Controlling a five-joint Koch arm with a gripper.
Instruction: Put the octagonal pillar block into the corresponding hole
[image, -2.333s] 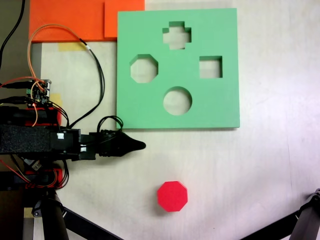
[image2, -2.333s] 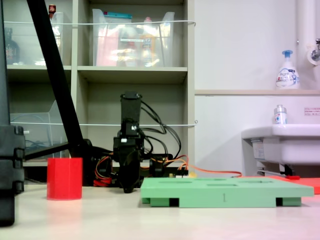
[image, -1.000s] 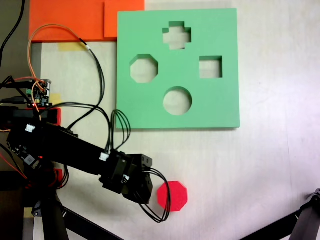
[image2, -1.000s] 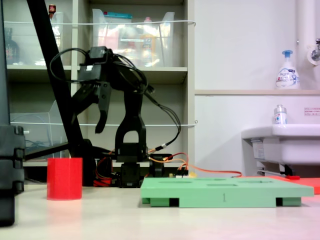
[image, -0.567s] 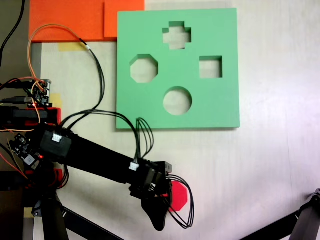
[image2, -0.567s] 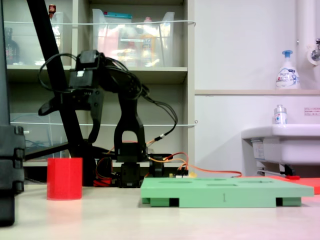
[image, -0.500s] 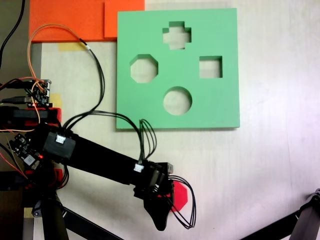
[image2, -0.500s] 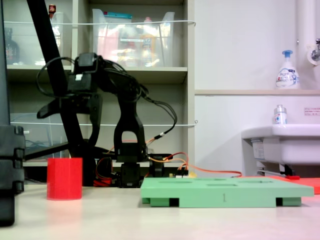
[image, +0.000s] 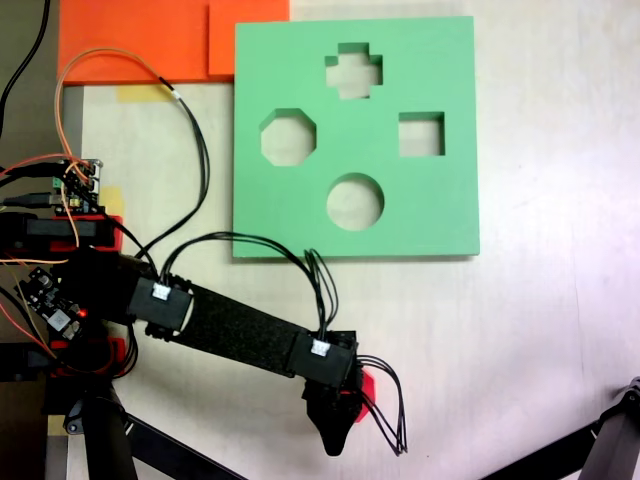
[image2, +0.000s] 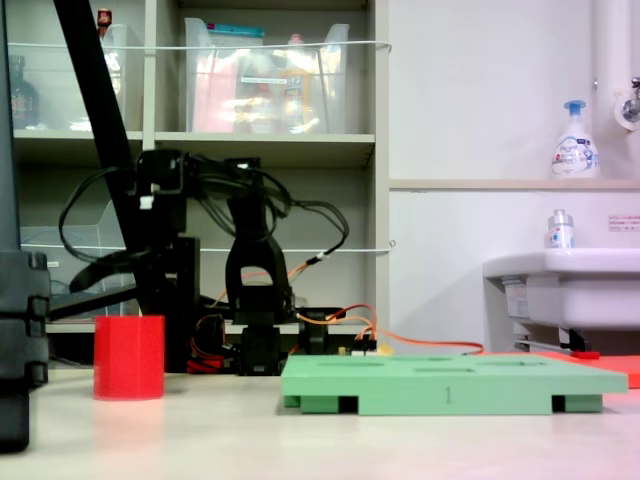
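A: Worrying about a nudge: the end effector (image: 337, 425) sits low over the octagonal pillar block (image: 365, 385), and an off-centre descent could shove it across the surface (image: 520, 330).

B: Is it gripping?

A: Cannot tell; the arm hides the jaws. Beyond, the corresponding hole (image: 288, 138) stays empty.

In the first exterior view the board (image: 440, 200) lies toward the top, with the octagonal hole (image: 288, 138) at its left, the cross cutout (image: 354, 70) above, the square cutout (image: 421, 134) at its right and the round cutout (image: 355, 201) below. The octagonal pillar block (image: 366, 385) stands on the table (image: 520, 330) below the board, well apart from it, largely under the gripper (image: 335, 432). In the second exterior view the block (image2: 129, 357) stands left of the board (image2: 450, 384), the arm (image2: 250, 290) behind them.
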